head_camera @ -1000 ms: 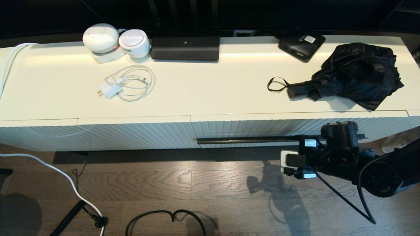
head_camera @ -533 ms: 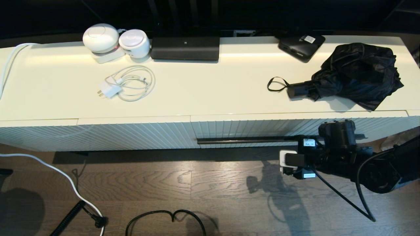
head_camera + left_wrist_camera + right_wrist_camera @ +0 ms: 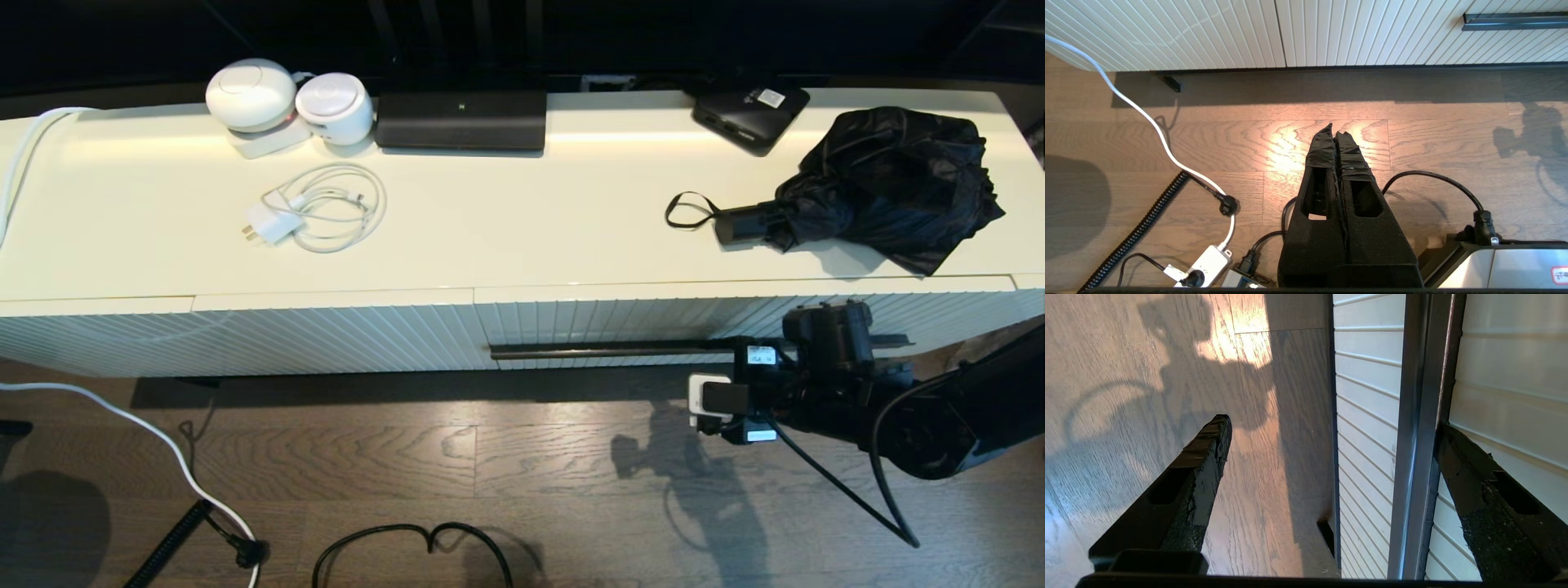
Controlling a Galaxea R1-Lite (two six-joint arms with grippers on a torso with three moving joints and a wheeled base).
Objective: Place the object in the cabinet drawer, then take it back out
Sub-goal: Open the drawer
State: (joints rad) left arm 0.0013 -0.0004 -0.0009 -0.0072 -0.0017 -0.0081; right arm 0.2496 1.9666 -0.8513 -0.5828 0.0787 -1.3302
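2 fingers spread wide on right gripper [image 3: 1331, 457], straddling drawer [image 3: 653, 322] handle [image 3: 1414, 437]: 1 finger behind bar, other toward floor. Umbrella [image 3: 882, 184] on cabinet top at 12 o'clock from gripper, long axis 9-to-3, grip at 9. Drawer shut; probably handle grab next. Black box [image 3: 751, 114] beyond umbrella; charger [image 3: 314, 208] well apart at 9. Left gripper [image 3: 1336, 136] clenched, parked over floor.

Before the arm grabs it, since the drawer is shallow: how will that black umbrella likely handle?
The umbrella's canopy is loose and bunched, so it will probably flop and sag. The short cylindrical handle looks stiff, likely the surest grip. Glossy fabric may slip between fingers.
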